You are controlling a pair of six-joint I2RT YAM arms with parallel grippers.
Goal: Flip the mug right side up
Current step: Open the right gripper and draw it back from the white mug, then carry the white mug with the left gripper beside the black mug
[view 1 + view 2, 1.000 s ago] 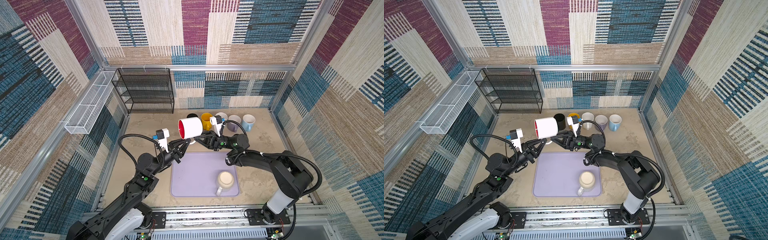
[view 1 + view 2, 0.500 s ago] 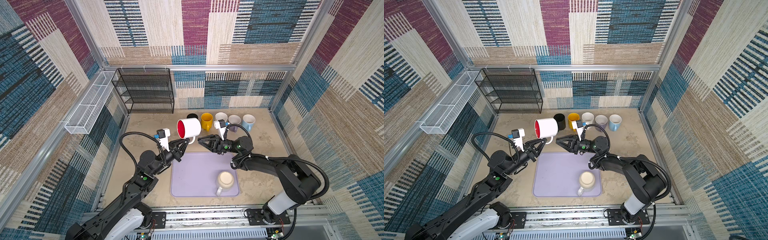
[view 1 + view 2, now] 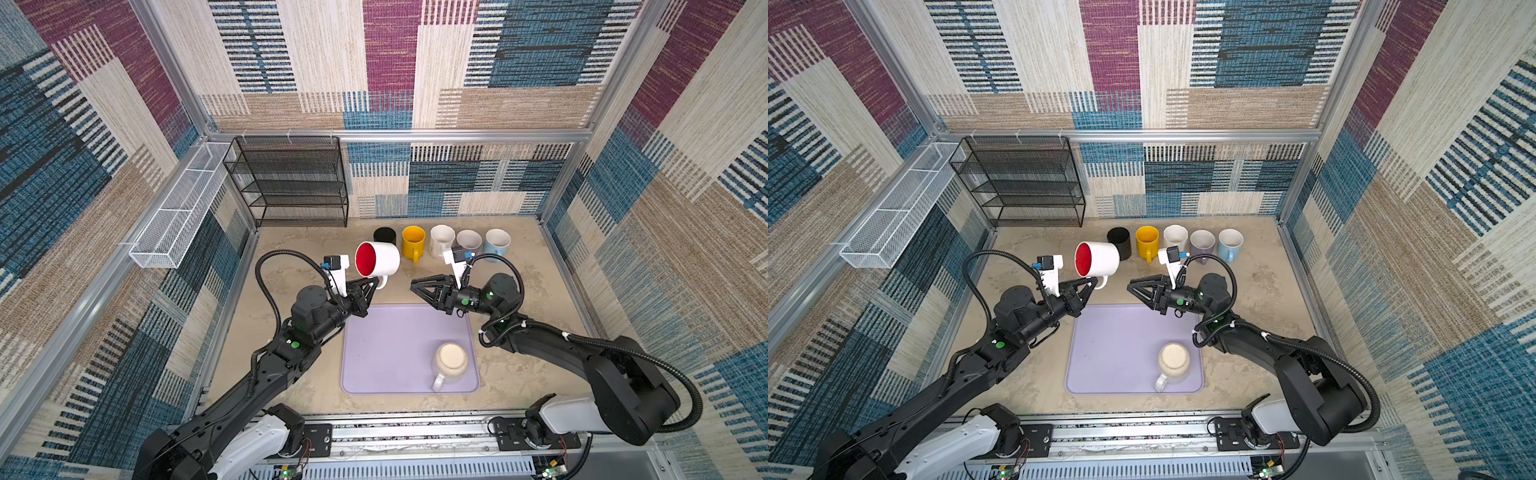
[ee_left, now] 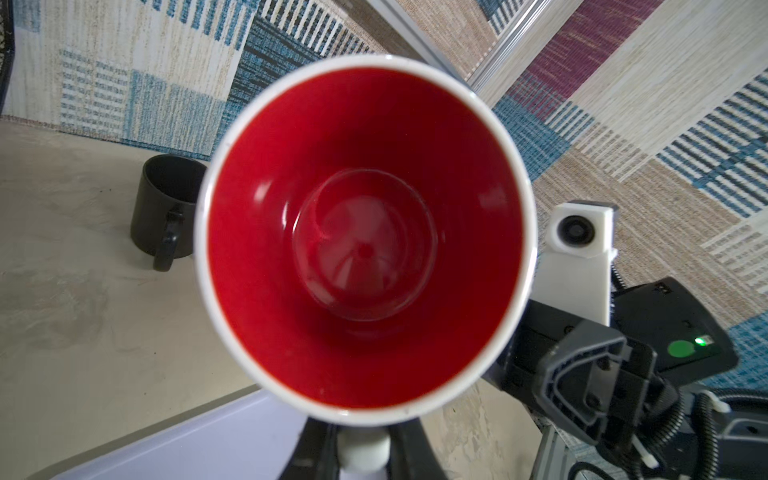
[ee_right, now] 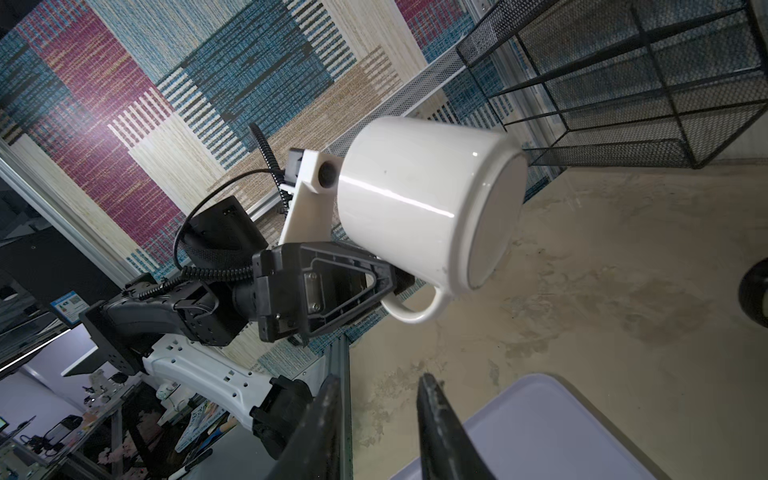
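A white mug [image 3: 380, 259] with a red inside hangs in the air above the table's back middle, lying on its side. Its mouth faces my left wrist camera, and its red inside [image 4: 365, 232] fills that view. My left gripper [image 3: 376, 283] is shut on the mug's white handle [image 4: 363, 451] from below. In the right wrist view the mug [image 5: 428, 199] shows its white wall and flat base. My right gripper [image 3: 412, 285] hovers to the right of the mug, apart from it, open, with nothing between its fingers [image 5: 432, 415].
A lavender mat [image 3: 386, 349] lies in front of both grippers, with a cream mug [image 3: 451, 359] at its near right. Black [image 3: 384, 235], yellow [image 3: 412, 241], white [image 3: 440, 239], lilac [image 3: 468, 241] and blue [image 3: 497, 242] mugs line the back. A black wire rack [image 3: 291, 183] stands back left.
My right gripper has drawn back to the right, away from the mug it was reaching under. The left gripper and the mug have come down a little and turned.
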